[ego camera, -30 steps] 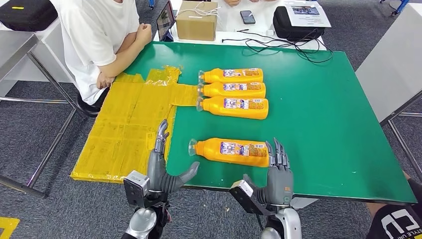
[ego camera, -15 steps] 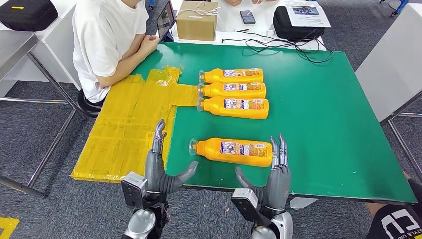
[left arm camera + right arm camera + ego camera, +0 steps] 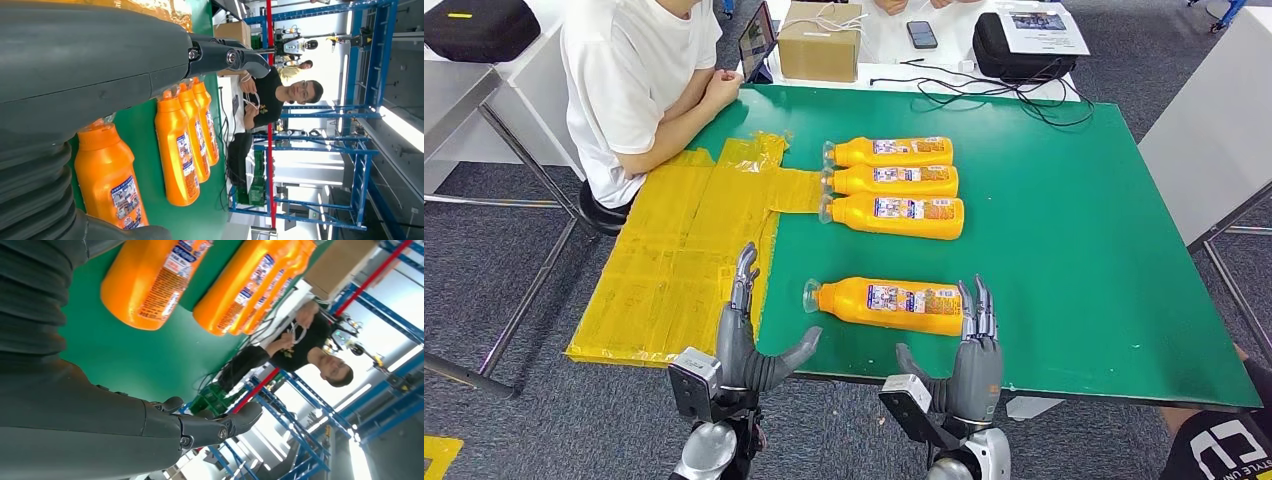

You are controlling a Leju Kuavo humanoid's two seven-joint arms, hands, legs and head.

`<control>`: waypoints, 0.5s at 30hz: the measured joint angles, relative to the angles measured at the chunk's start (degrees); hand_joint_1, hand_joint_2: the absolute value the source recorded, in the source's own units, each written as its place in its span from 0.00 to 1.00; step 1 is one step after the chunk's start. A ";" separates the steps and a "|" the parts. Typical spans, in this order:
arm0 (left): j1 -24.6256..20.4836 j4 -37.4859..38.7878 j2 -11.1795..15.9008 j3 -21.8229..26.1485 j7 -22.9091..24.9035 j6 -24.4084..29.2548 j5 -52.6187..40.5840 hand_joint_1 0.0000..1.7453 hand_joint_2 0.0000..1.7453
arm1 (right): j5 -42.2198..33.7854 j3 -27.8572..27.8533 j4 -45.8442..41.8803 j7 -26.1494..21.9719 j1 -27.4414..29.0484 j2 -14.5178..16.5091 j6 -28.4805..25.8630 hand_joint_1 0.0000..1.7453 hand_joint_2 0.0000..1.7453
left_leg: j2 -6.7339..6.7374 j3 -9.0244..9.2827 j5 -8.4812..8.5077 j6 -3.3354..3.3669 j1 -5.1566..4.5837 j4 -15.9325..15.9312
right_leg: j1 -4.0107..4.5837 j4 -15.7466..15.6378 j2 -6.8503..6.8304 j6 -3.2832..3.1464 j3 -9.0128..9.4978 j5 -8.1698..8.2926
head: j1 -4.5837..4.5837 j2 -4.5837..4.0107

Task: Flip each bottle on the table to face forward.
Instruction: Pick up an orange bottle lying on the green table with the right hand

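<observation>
Orange bottle (image 3: 889, 303) between spread left hand (image 3: 746, 340), right hand (image 3: 972, 358).

the bottle (image 3: 890, 303) labels' print is too small to read.

The green table (image 3: 1074, 250) is seen from high above, forward and down, in the head view, while both turned wrist views are taken low and close along its surface, the orange bottles (image 3: 177, 145) being shared by all three.
</observation>
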 joint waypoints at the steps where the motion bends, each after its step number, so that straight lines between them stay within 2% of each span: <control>1: 0.00 0.00 0.00 0.00 0.00 0.00 0.00 0.00 1.00 | 0.49 -0.02 0.07 0.53 0.00 -0.05 0.00 0.00 1.00 | 0.00 0.00 0.00 0.00 0.00 0.00 | 0.00 0.00 0.00 0.00 0.00 0.00 | 0.00 0.00; 11: 0.00 0.00 0.04 -0.01 0.00 -0.13 -0.02 0.00 1.00 | 3.65 -0.52 0.27 4.15 0.01 -0.84 -0.02 0.00 1.00 | 0.00 0.00 0.00 0.00 0.00 0.00 | -0.01 0.00 0.00 0.00 0.00 0.00 | 0.00 0.00; 15: -0.02 0.02 0.04 -0.17 0.00 -0.44 -0.16 0.00 1.00 | 0.26 -0.94 -0.15 1.85 0.30 -1.23 -0.02 0.00 1.00 | 0.00 0.01 0.00 0.00 0.00 0.00 | 0.00 0.00 0.00 0.00 0.00 0.00 | 0.00 0.00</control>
